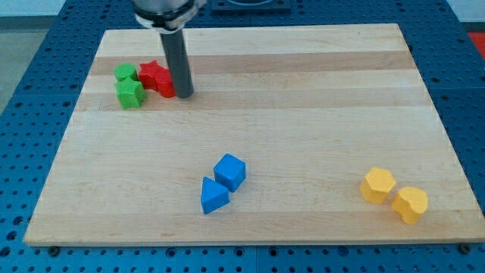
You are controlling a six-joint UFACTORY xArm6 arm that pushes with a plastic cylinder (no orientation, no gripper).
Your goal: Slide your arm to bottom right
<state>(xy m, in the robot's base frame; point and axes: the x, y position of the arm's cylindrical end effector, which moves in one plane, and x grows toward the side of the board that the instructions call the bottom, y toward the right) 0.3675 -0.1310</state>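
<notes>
My tip rests on the wooden board at the view's upper left, just right of two red blocks: a red star and a red block that my rod partly hides. Left of them lie a green block and a green star. A blue cube and a blue triangular block sit touching at the lower middle. A yellow hexagonal block and a yellow heart-like block lie at the view's lower right.
The board lies on a blue perforated table that surrounds it on all sides. The arm's body enters from the view's top.
</notes>
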